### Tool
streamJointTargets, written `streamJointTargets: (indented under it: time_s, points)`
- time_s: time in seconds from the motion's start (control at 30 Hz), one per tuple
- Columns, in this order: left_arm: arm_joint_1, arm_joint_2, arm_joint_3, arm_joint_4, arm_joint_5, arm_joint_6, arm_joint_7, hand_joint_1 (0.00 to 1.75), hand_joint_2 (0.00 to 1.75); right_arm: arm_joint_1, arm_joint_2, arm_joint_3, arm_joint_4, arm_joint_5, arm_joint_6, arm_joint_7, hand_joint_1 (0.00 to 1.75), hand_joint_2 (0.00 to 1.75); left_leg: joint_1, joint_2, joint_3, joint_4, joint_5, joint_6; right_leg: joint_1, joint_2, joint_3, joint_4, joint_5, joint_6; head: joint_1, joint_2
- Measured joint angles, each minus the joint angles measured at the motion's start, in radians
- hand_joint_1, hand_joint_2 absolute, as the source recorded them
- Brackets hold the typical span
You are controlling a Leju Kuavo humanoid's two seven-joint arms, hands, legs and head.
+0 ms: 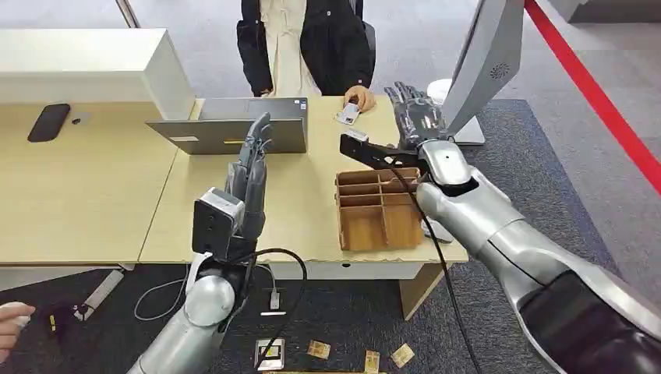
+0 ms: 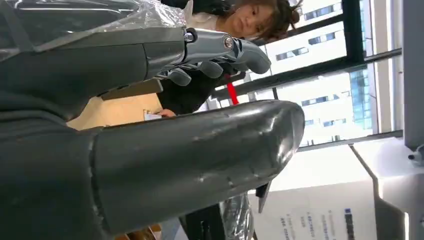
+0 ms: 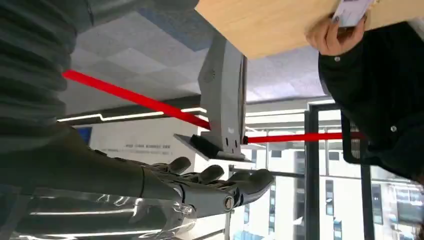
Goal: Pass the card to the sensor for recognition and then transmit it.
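Note:
A person in a dark jacket (image 1: 312,47) sits at the far side of the wooden table (image 1: 312,202) and holds the card (image 1: 348,114) in a hand (image 1: 360,100) just above the table's far edge. The card (image 3: 350,10) also shows in the right wrist view, pinched by the person's fingers (image 3: 327,35). My right hand (image 1: 413,117) is raised near the card, to its right, fingers spread and holding nothing. My left hand (image 1: 248,183) stands upright over the table's middle, fingers straight, holding nothing. The grey sensor stand (image 1: 487,62) rises at the table's far right.
A wooden compartment box (image 1: 378,209) sits under my right wrist. An open grey laptop (image 1: 234,132) lies at the far side, a white box (image 1: 86,70) and a dark phone (image 1: 48,121) to the left. Several cards (image 1: 319,351) lie on the floor. Another person's hand (image 1: 12,321) shows at lower left.

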Motion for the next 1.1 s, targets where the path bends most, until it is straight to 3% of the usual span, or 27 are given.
streamJointTargets:
  time_s: [0.77, 1.1]
  points:
    - [0.011, 0.0, -0.001, 0.0, -0.008, -0.03, 0.025, 0.0, 0.0, 0.07, 0.0, 0.048, 0.045, -0.048, 0.151, -0.003, 0.0, 1.75, 0.0, 0.0, 0.0, 0.0, 0.0, 0.0, 0.0, 0.0, 0.0, 0.0, 0.0, 0.0, 0.0, 0.0]
    - [0.021, 0.001, 0.0, 0.0, -0.015, -0.033, 0.036, 0.0, 0.0, 0.089, 0.0, 0.063, 0.067, -0.054, 0.164, 0.004, 0.0, 1.75, 0.0, 0.0, 0.0, 0.0, 0.0, 0.0, 0.0, 0.0, 0.0, 0.0, 0.0, 0.0, 0.0, 0.0]
